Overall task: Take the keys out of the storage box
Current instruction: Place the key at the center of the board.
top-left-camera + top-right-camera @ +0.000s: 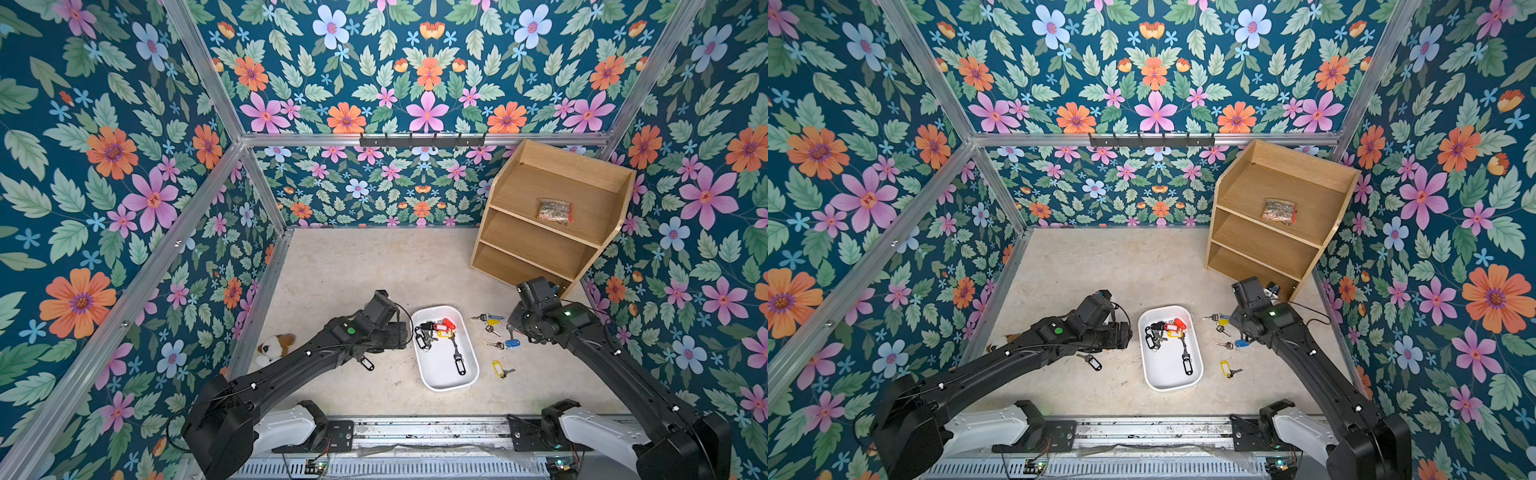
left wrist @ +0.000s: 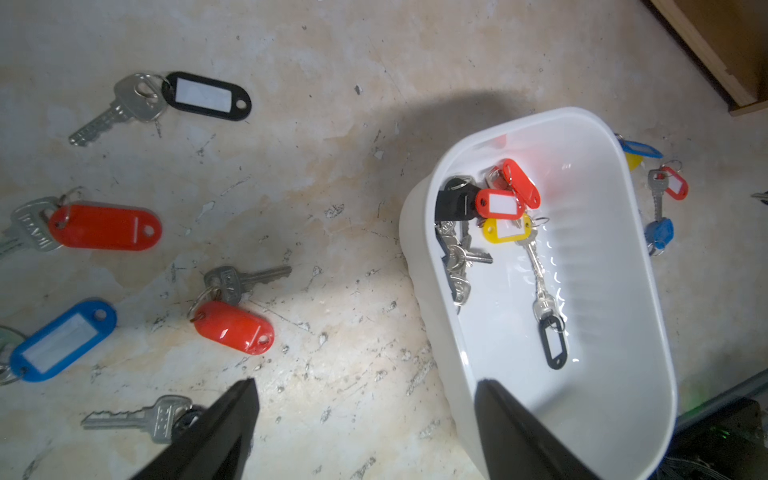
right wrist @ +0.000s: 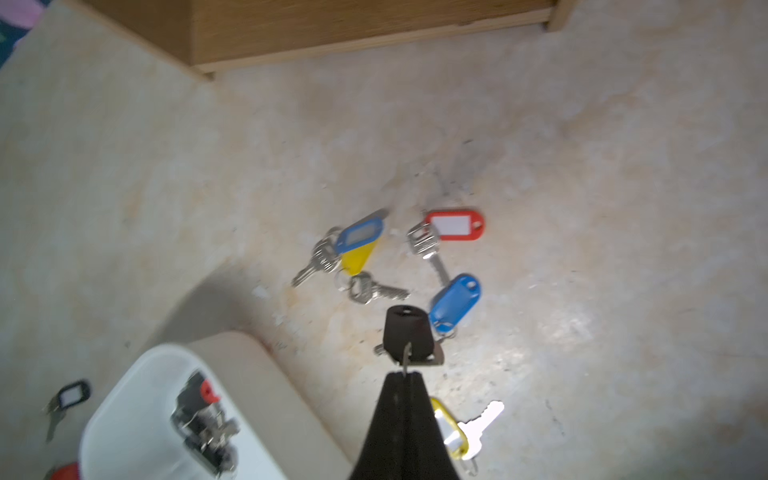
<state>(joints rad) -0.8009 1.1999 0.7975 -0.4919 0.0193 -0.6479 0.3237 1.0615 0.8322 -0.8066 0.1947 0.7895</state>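
Both top views: box [image 1: 441, 371] on desk [image 1: 353, 266] between the arms, keys [image 1: 435, 329] clumped at its far end, more scattered either side. Left wrist: left end effector [image 2: 365, 390] wide open, empty, over the desk just left of the box. Right wrist, blurred: right end effector [image 3: 405, 374] shut, apparently pinching a black-tag key [image 3: 405, 332] outside the box.

One storage box [image 1: 440, 365] holds keys [image 2: 500, 205]: two red tags, one yellow, at least two black. Five keys lie in the left half of the left wrist view. The right wrist view shows five tagged ones plus one black-tagged key [image 3: 405, 330], from centre to bottom. One wooden shelf unit [image 1: 536, 241], one clear bag [image 1: 555, 211], one plush dog [image 1: 272, 349].
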